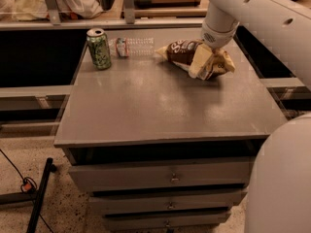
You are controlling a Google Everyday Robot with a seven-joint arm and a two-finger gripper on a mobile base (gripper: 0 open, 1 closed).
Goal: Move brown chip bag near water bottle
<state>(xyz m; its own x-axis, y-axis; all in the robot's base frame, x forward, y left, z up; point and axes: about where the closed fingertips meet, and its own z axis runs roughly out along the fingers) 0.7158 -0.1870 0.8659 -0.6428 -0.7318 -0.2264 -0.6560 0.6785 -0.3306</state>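
The brown chip bag (181, 51) lies at the back right of the grey table (160, 106), its left tip pointing at the water bottle. The water bottle (132, 46) lies on its side at the table's back edge, a short gap left of the bag. My gripper (201, 62) comes down from the white arm at the upper right and is open over the right part of the bag. The cream fingers (198, 63) cover the bag's middle.
A green soda can (98, 48) stands upright at the back left, just left of the bottle. The table has drawers (170, 178) below its front edge. A shelf rail runs behind the table. My white base (282, 178) fills the lower right.
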